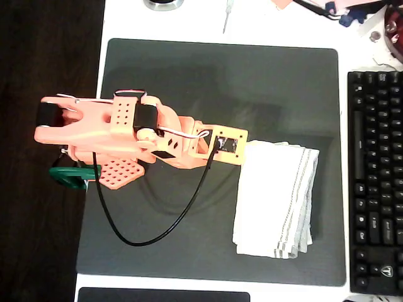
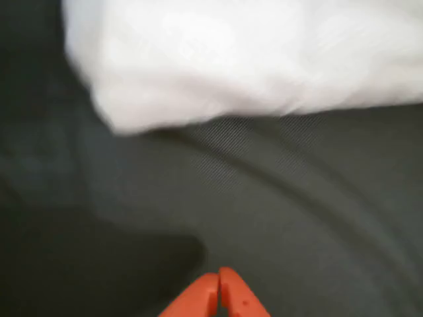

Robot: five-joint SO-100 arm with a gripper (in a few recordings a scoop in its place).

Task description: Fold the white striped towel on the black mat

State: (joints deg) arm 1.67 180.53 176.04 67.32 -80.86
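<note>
A: In the overhead view we log the towel [image 1: 275, 200] on the mat [image 1: 214, 82], folded, in its lower right part.

B: Agreed. The arm [image 1: 135, 135] reaches over the mat from the left, its end at the towel's upper left corner.

A: Keyboard [image 1: 376, 182] right of the mat, off it.

B: In the wrist view, our gripper [image 2: 218, 290] sits over bare mat [image 2: 297, 218], towel [image 2: 251, 59] ahead.

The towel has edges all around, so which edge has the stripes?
On the white striped towel, the thin stripes run down the edge nearest the keyboard, right in the overhead view; the other edges look plain white.
</note>
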